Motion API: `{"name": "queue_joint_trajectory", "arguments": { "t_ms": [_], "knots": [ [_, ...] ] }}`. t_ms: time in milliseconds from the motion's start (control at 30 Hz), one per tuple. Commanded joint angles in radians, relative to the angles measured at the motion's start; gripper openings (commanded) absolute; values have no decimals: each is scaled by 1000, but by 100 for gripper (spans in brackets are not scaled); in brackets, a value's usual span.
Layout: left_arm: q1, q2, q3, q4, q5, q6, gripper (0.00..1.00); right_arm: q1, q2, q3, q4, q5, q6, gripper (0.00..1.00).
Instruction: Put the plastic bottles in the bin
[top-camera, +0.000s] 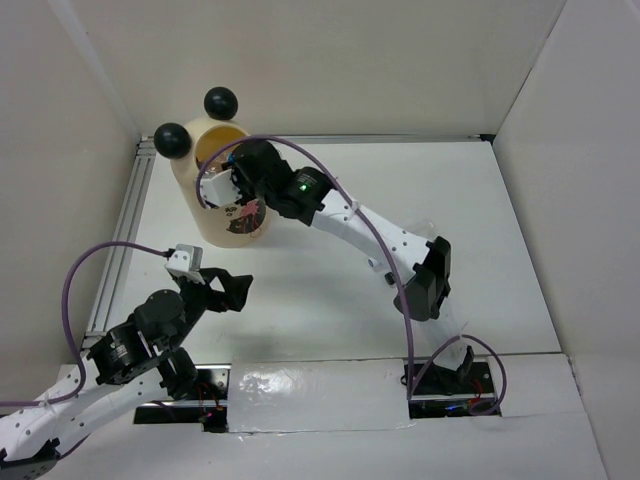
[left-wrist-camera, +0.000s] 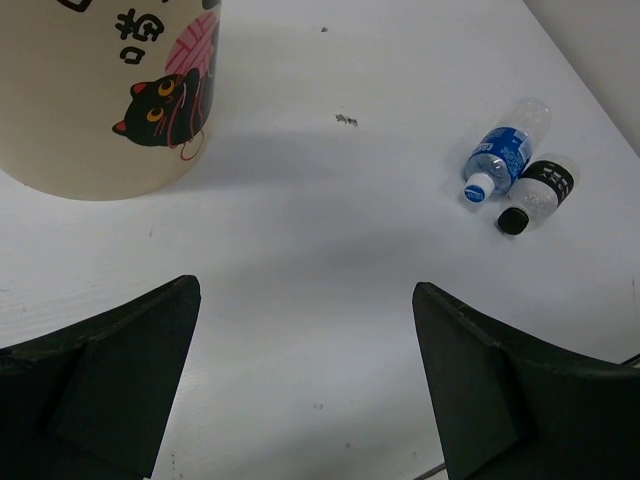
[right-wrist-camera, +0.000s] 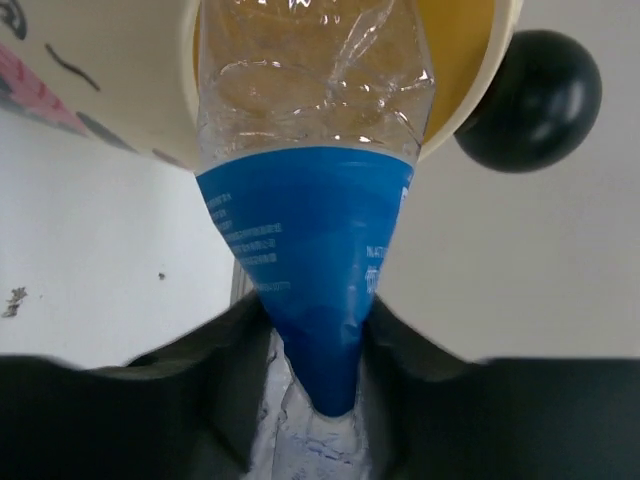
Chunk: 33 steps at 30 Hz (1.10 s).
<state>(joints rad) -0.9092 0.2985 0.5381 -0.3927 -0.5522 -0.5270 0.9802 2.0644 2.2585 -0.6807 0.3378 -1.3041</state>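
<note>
A: White table (left-wrist-camera: 300, 200), pale walls (top-camera: 330, 60). Where are the bottles?
B: One blue-labelled bottle (right-wrist-camera: 310, 240) is clamped in the right tool (right-wrist-camera: 315, 345), at the bin's (right-wrist-camera: 100, 80) yellow mouth. Another blue bottle (left-wrist-camera: 505, 150) and a black-labelled bottle (left-wrist-camera: 537, 193) lie side by side on the table.
A: Left tool (left-wrist-camera: 305, 300)?
B: Spread wide, empty, near the bin.

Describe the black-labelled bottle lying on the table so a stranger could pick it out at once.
Start at the cream bin with the cat picture and look across the white table to two small bottles lying side by side. The black-labelled bottle is the one farther from the bin; unlike its blue-labelled neighbour, it has a black cap.
</note>
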Motion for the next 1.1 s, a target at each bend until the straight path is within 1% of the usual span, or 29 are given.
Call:
{"name": "queue_joint_trajectory", "arguments": {
  "t_ms": [0, 67, 100, 200, 233, 300, 433, 533, 633, 733, 767, 800, 833, 867, 900, 933, 967, 1000, 1033, 1067],
  "knots": [
    [-5, -12, -3, 26, 14, -7, 100, 14, 48, 67, 53, 66, -92, 57],
    [-5, -12, -3, 26, 14, -7, 100, 14, 89, 102, 53, 66, -101, 68],
    [-5, -21, -3, 26, 24, -7, 100, 14, 100, 111, 76, 66, -101, 76],
    [-5, -21, -3, 37, 37, 2, 100, 14, 109, 102, 122, 66, -101, 87],
    [-5, -21, -3, 51, 47, 11, 100, 14, 109, 102, 148, 66, -101, 100],
    [-5, -7, -3, 66, 57, 24, 100, 34, 109, 102, 164, 76, -101, 100],
    [-5, 51, 8, 98, 98, 53, 100, 34, 65, 90, 182, 76, -92, 100],
    [-5, 64, 8, 136, 110, 71, 100, 34, 13, 79, 182, 87, -81, 100],
    [-5, 88, 8, 193, 149, 99, 100, 34, -65, 58, 182, 96, -35, 100],
    [-5, 132, 17, 244, 181, 134, 100, 8, -176, -11, 205, 72, 66, 100],
    [-5, 148, 17, 262, 208, 148, 100, -4, -208, -36, 245, 72, 154, 100],
    [-5, 184, 26, 285, 227, 182, 100, -46, -272, -86, 262, 58, 205, 100],
    [-5, 207, 26, 342, 265, 200, 100, -79, -323, -114, 271, 46, 335, 100],
    [-5, 237, 26, 374, 265, 218, 100, -121, -323, -114, 271, 29, 336, 100],
    [-5, 270, 39, 408, 302, 254, 100, -173, -361, -126, 212, 1, 488, 97],
    [-5, 354, 57, 443, 325, 269, 100, -298, -377, -126, 166, -90, 559, 85],
    [-5, 405, 71, 477, 346, 286, 97, -367, -395, -154, 118, -155, 621, 70],
    [-5, 459, 112, 532, 391, 298, 83, -514, -447, -239, 52, -230, 720, 32],
    [-5, 519, 138, 554, 408, 309, 70, -585, -481, -302, 38, -363, 765, 20],
    [-5, 641, 166, 575, 438, 309, 53, -659, -513, -360, 21, -450, 793, 17]
  ]
}}
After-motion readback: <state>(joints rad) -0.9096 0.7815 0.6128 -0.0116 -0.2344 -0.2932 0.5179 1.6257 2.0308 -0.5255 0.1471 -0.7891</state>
